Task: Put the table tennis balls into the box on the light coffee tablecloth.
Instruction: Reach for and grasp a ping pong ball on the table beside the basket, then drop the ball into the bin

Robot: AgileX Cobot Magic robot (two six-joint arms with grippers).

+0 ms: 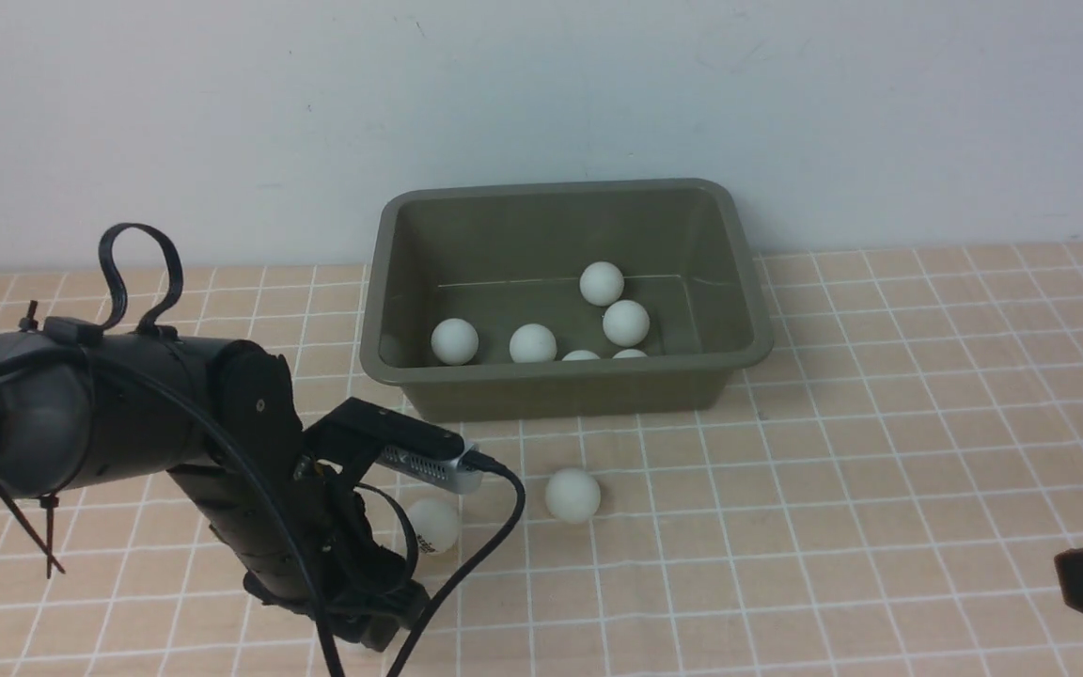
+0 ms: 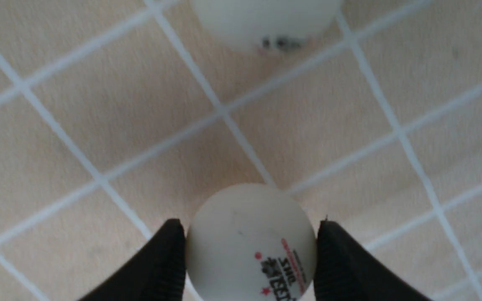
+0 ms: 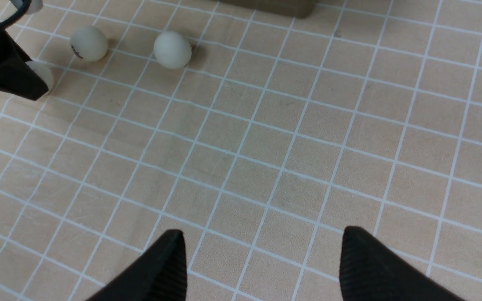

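**L gripper on a ball, two more loose, six boxed**

L gripper is down on the near-left part of the tablecloth. Its two black fingers press on opposite sides of the gripped ball, logo toward the wrist cam. No gap shows on either side, so I read it as a grasp. The ball looks to sit on the cloth, not yet lifted, tho I can't be sure. The fingers meet it at its widest part, prob. so a smooth round ball can't squirt out.

Just farther out lies the second logo ball, partly hidden behind the L arm in the front view. The plain ball is a bit right of that, near the box's near wall but not touching it. Neither touches the gripped one.

The box stands at the far side, approx. centre. Of the balls in the box six show, two only as tops over the near rim. The deep sloped walls keep them from rolling out.

R gripper hangs at near right, jaws wide apart w/ nothing between, well apart from every ball. I'd guess it's parked clear of the L arm.

So three balls remain outside. Next move needs a lift high enough to clear the near rim. The risk is nudging the second logo ball on the way up.
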